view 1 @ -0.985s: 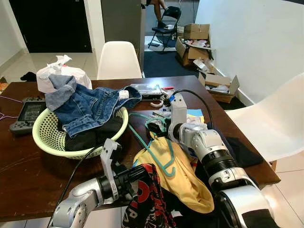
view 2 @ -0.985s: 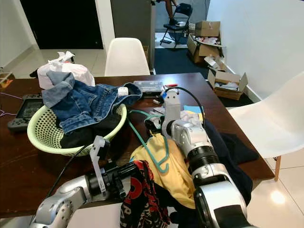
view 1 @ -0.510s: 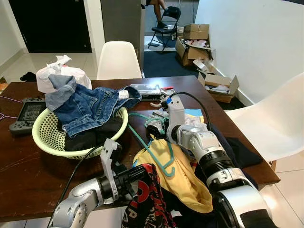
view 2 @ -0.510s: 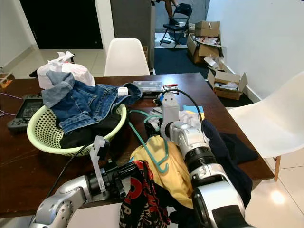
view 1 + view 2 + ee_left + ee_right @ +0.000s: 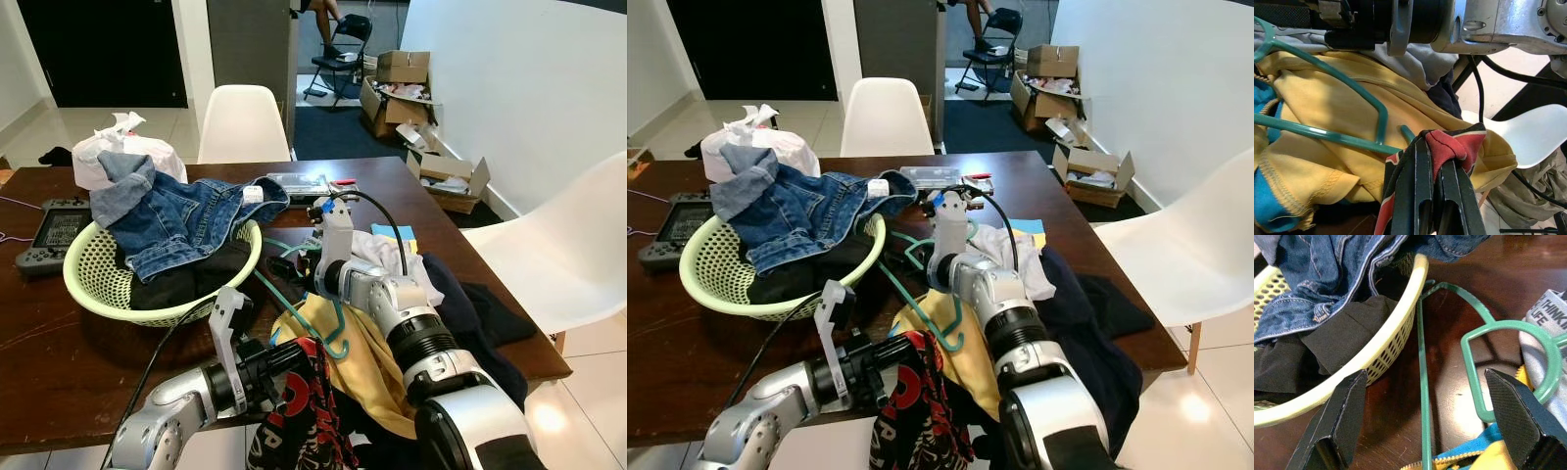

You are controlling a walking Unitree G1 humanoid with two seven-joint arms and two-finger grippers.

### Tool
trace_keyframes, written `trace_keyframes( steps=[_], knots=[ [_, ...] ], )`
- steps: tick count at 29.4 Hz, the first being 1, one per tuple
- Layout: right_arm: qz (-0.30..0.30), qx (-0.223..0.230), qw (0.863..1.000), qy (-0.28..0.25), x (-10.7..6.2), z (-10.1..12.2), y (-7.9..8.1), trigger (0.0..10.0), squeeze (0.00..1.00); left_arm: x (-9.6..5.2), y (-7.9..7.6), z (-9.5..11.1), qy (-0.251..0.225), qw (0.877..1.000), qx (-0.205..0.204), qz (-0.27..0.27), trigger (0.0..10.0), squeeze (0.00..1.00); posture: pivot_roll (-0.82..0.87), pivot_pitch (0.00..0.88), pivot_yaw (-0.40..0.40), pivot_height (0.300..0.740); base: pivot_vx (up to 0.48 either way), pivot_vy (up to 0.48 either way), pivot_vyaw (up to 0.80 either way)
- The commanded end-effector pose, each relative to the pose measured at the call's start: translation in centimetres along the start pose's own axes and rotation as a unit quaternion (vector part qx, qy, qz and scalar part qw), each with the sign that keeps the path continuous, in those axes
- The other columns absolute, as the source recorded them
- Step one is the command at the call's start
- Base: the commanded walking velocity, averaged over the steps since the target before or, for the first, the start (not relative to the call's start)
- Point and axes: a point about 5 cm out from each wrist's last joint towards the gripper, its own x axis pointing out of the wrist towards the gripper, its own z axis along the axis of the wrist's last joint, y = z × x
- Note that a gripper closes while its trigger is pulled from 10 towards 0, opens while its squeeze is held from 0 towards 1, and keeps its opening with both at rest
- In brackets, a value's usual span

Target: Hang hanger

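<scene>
Right gripper [image 5: 1425, 426]: two black fingers spread wide, nothing between them yet. It hovers low over the dark brown wooden table [image 5: 39, 313], pointed down at the teal plastic clothes hanger [image 5: 1422, 396].

Key relation: the hanger lies directly ahead of the open right gripper. In the right wrist view one long straight bar runs through the gap between the fingers, roughly along the direction the gripper looks, and the rounded hook loop [image 5: 1513, 357] sits just inside one finger. The bar's far end reaches the rim of the pale yellow-green perforated laundry basket [image 5: 88, 294], touching or nearly so (cannot tell which). The right arm reaches farther out, judged from the head views.

Hanger appearance: thin, rigid, glossy teal, lying flat on the table. Its near end lies on top of a yellow garment with blue trim [image 5: 367, 352].

Left gripper [image 5: 1432, 186]: fingers pressed together on a red-and-black patterned cloth [image 5: 309, 411], held at the table's near edge, just beside the yellow garment.

Further out: blue denim jacket [image 5: 176, 220] draped over the basket, white moulded chair [image 5: 240, 122] behind the table.
</scene>
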Motion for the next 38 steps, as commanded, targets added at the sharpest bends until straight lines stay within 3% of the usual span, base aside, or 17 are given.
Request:
trace_keyframes(
  steps=[1, 7, 12, 16, 27, 38],
  knots=[
    [0.001, 0.002, 1.000, 0.001, 0.1, 0.0, 0.0, 10.0, 0.00, 0.4, -0.4, 0.5, -0.017, 1.000, 0.007, -0.008, 10.0, 0.00, 0.10, 0.000, -0.098, 0.740, 0.000, 0.000, 0.00],
    [-0.012, -0.014, 1.000, -0.009, 0.1, 0.1, -0.4, 10.0, 0.00, 0.5, -0.5, 0.5, -0.018, 1.000, 0.006, -0.009, 10.0, 0.00, 0.10, 0.000, -0.099, 0.740, 0.000, 0.000, 0.00],
    [-0.065, -0.021, 0.998, 0.011, -0.4, 0.0, -2.3, 10.0, 0.00, 0.5, -0.6, 0.5, -0.019, 1.000, 0.005, -0.011, 10.0, 0.00, 0.10, 0.000, -0.101, 0.740, 0.000, 0.000, 0.00],
    [-0.079, -0.014, 0.997, 0.012, -0.4, 0.1, -2.9, 10.0, 0.00, 0.6, -0.7, 0.6, -0.020, 1.000, 0.004, -0.013, 10.0, 0.00, 0.10, 0.000, -0.102, 0.740, 0.000, 0.000, 0.00],
    [-0.082, -0.015, 0.996, 0.009, 0.1, 0.6, -2.5, 10.0, 0.00, 0.2, -1.7, 0.7, -0.029, 0.999, -0.004, -0.016, 10.0, 0.00, 0.12, 0.047, -0.108, 0.740, 0.000, 0.000, 0.00],
    [-0.017, 0.035, 0.999, 0.038, 1.1, -0.6, -0.3, 10.0, 0.00, -0.5, -3.0, 0.8, -0.029, 0.999, -0.013, -0.023, 10.0, 0.00, 0.15, 0.102, -0.107, 0.740, 0.000, 0.000, 0.00]
  ],
)
